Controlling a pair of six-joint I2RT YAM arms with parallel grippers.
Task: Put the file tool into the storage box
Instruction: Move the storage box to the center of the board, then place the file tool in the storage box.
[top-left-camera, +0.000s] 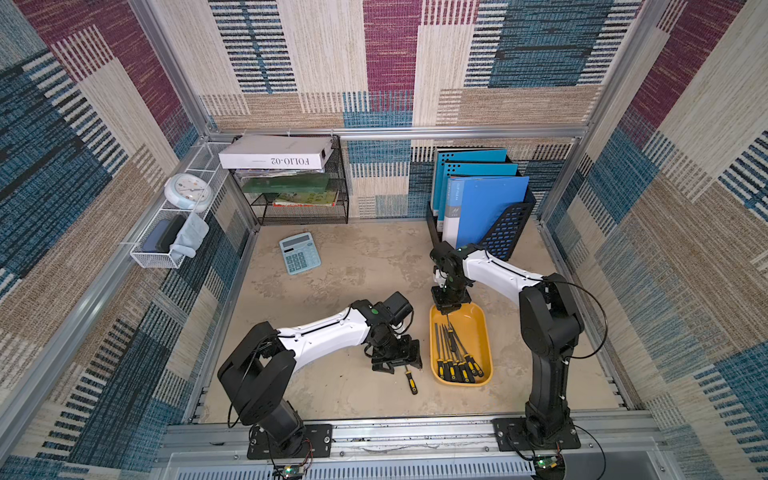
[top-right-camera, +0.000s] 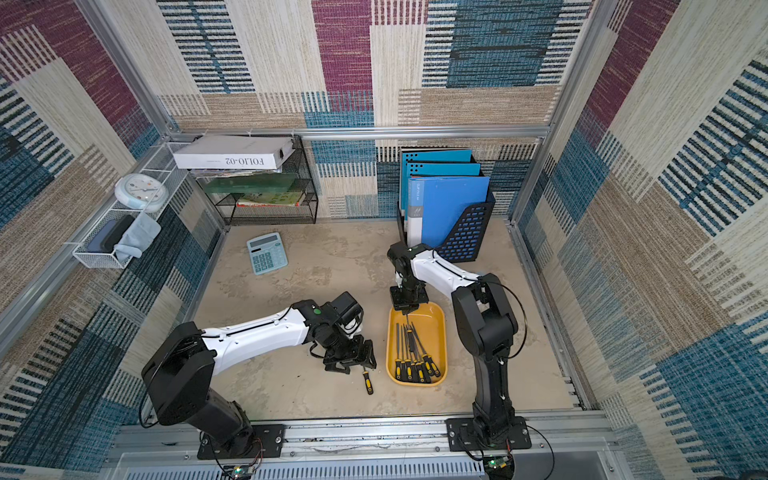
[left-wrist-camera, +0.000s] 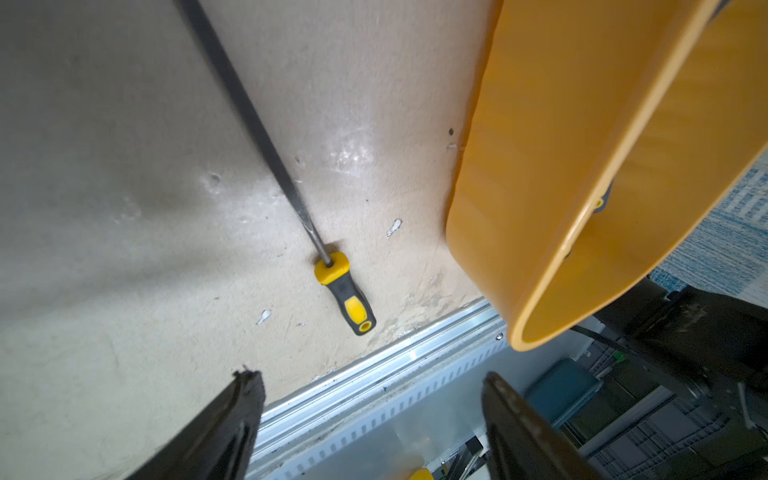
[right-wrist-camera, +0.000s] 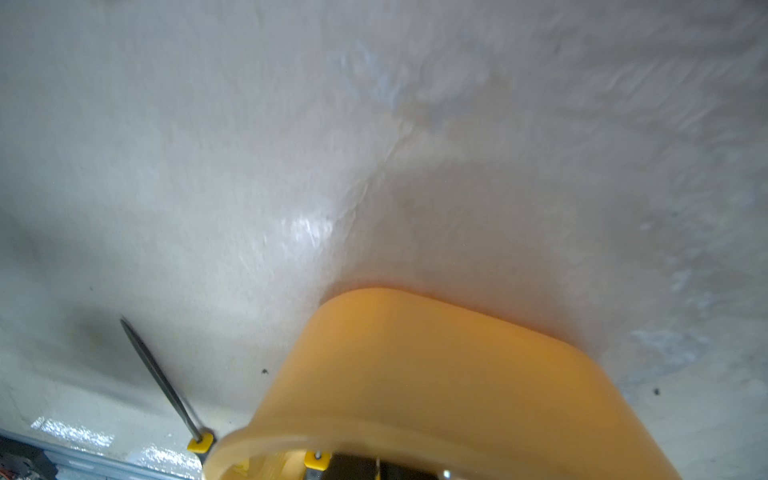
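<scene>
The left fingers (left-wrist-camera: 224, 428) are held wide apart, low over the table (top-left-camera: 353, 282), with nothing between them. One file (left-wrist-camera: 274, 164) is seen lying flat on the table, partly under that gripper, just beside the box (top-left-camera: 471, 322) but outside it; it is not yet gripped. Several files (top-left-camera: 455, 353) are already laid in the box, handles toward the near end. The right gripper (top-left-camera: 449, 309) is closed at the far rim of the box; whether the rim is pinched cannot be told. The task is judged nearly done: the one file seen outside is left to be grasped, lifted over the low rim and released inside.
</scene>
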